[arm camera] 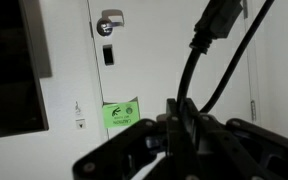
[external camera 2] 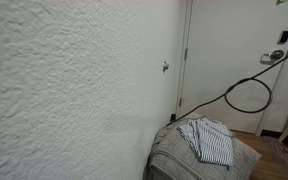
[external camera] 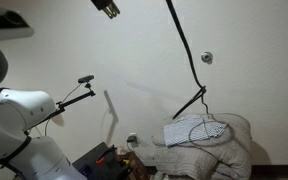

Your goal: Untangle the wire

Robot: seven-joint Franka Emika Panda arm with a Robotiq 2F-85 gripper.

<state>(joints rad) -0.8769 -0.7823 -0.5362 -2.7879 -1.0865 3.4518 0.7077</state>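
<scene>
The wire is a long thin black cable. In an exterior view it (external camera: pixel 187 50) hangs from the top edge down to a striped cloth (external camera: pixel 196 131). In an exterior view it (external camera 2: pixel 249 95) forms a hanging loop above the cloth (external camera 2: pixel 209 140). In the wrist view my gripper (arm camera: pixel 184 112) is shut on the wire (arm camera: pixel 191 75). The wire rises from the jaws and its plug-like end (arm camera: pixel 220 22) shows at the top. I cannot make out the gripper in either exterior view.
The cloth lies on a grey padded seat (external camera: pixel 239 150) against a white wall. A stiff black rod with a small camera (external camera: pixel 84 80) sticks out near the white arm (external camera: pixel 19 105). A door with a handle (external camera 2: pixel 276 56) stands behind, and clutter (external camera: pixel 109 158) lies on the floor.
</scene>
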